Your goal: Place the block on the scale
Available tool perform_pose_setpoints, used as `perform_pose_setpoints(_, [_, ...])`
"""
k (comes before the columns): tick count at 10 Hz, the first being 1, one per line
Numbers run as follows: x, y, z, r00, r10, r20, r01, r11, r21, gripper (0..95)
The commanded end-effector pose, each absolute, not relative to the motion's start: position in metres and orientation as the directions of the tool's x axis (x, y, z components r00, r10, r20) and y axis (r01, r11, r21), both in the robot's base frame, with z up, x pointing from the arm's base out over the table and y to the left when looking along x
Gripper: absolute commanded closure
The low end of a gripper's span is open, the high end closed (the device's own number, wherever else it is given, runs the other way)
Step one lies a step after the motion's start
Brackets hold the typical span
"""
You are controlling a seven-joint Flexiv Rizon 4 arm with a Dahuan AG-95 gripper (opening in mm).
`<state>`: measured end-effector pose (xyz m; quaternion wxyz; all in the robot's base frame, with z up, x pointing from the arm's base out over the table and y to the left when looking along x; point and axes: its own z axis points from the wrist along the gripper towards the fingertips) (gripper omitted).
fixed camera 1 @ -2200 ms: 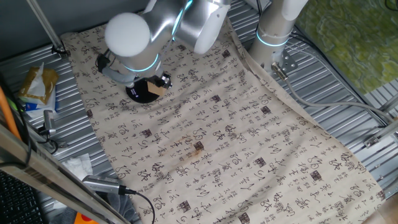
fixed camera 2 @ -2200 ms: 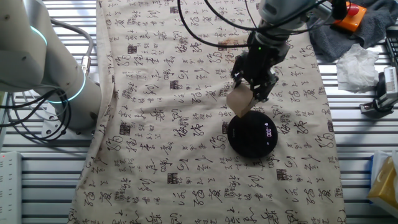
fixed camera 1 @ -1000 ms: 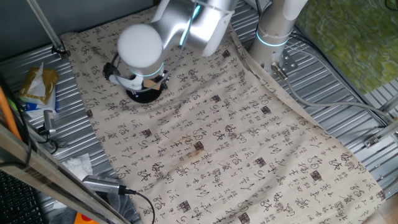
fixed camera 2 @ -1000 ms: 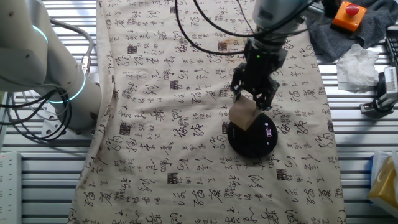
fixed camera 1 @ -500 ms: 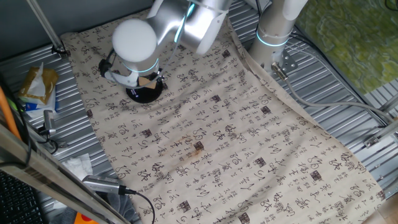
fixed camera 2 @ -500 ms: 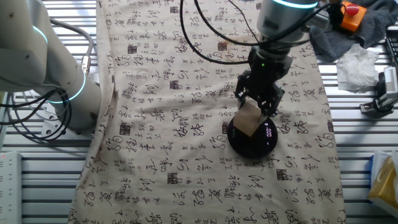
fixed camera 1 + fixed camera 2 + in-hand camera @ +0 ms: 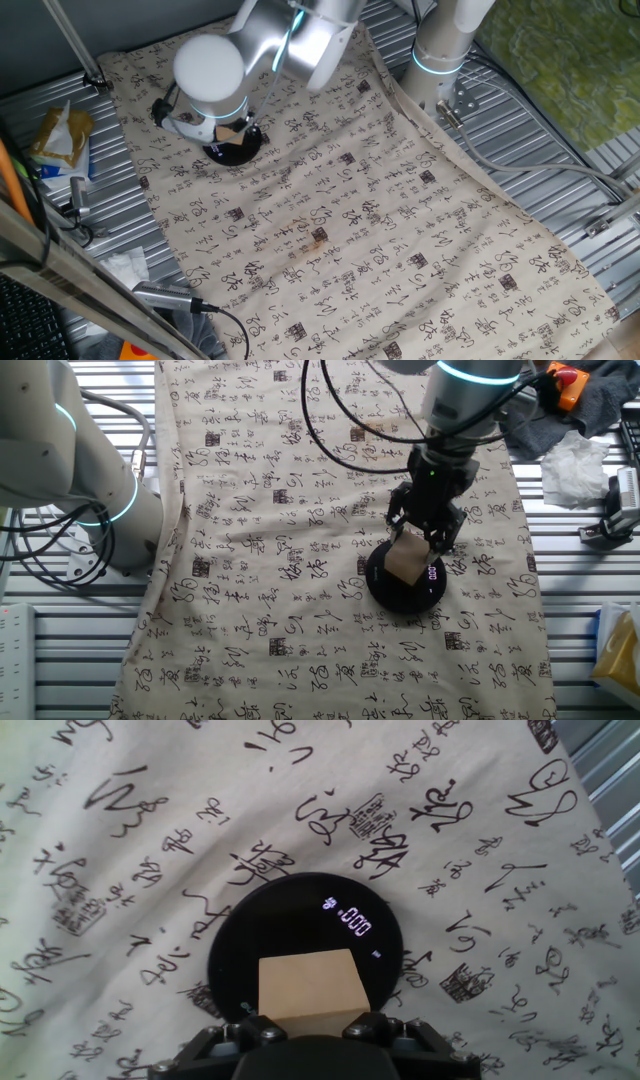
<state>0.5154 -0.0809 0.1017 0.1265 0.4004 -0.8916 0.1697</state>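
The block is a tan wooden cube held between my gripper's fingers, directly over the scale, a black glossy disc on the printed cloth. In the hand view the block covers the near part of the scale, whose lit display reads 000. The gripper is shut on the block, with its fingers at the block's sides. The block hangs clear above the disc. In one fixed view the arm's white joint hides most of the gripper; the scale and a bit of the block show.
The printed cloth covers the table. A second arm's base stands at its left edge. A grey cloth with an orange-red button, white tissue and cables lie off the cloth on the ribbed metal.
My gripper has carried the block sideways and down, from beside the scale's edge to over its middle. The block stays in the fingers.
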Motion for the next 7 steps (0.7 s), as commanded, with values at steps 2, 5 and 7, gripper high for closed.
perform_pose_setpoints(2, [0.518,-0.082,0.099,-0.650,-0.669,0.361,-0.755,0.623,-0.205,95.0])
perform_pose_setpoints(5, [0.521,-0.082,0.092,-0.658,-0.667,0.350,-0.749,0.629,-0.209,95.0])
perform_pose_setpoints(7, [0.521,-0.082,0.088,-0.661,-0.666,0.345,-0.747,0.631,-0.212,95.0])
